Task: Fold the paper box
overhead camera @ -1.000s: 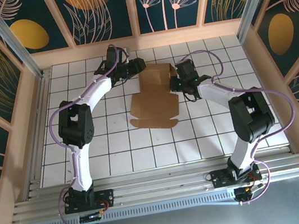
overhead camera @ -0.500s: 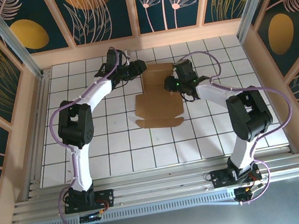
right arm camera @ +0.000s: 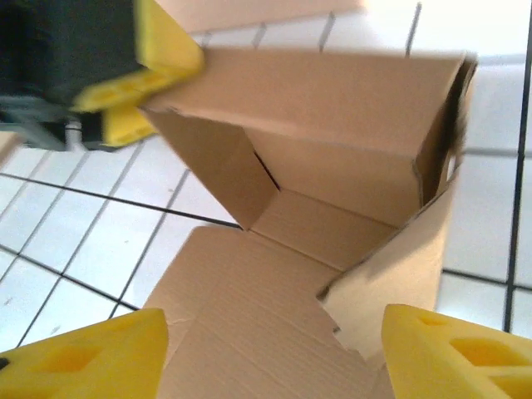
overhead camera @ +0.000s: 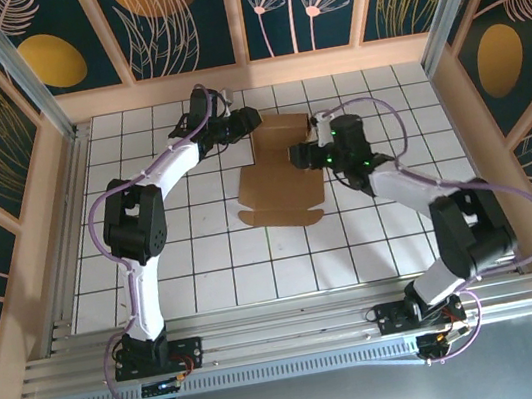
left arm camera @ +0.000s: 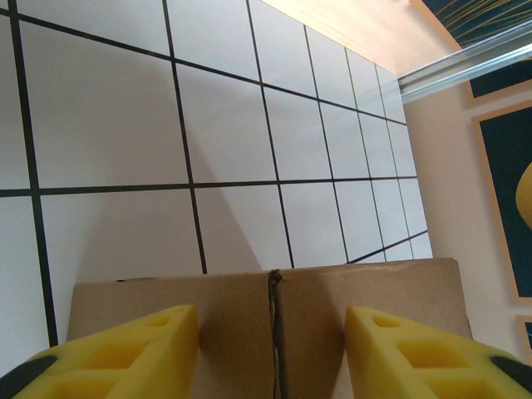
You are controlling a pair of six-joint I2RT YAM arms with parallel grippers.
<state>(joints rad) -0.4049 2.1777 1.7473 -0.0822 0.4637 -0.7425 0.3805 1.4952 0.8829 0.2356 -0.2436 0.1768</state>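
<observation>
The paper box (overhead camera: 279, 182) lies a little above the middle of the top view on the white, black-gridded surface (overhead camera: 192, 242). It is half formed. Its lower panels lie flat on the tiles, and its upper part stands up as a brown wall with side flaps.

The left claw (overhead camera: 249, 119) is at the upper left corner of that raised part. In the left wrist view the left claw (left arm camera: 273, 328) stands apart. Its two yellow fingers (left arm camera: 125, 357) sit at the bottom corners of the frame, and the cardboard (left arm camera: 366, 307) runs across behind the gap, wider than the gap itself. It therefore lies against the panel rather than pinching it. In the right wrist view one of its fingers (right arm camera: 166, 50) overlaps the top left corner of the wall, though I cannot tell how firmly it presses.

The right claw (overhead camera: 297, 154) is at the right side of the box, near the inner corner. In its own view the right claw (right arm camera: 274, 332) is spread wide, with its fingers (right arm camera: 91, 353) low in the frame on either side. It holds nothing, and the box (right arm camera: 332, 166) lies beyond the fingertips, showing its folded corner and loose side flap.
</observation>
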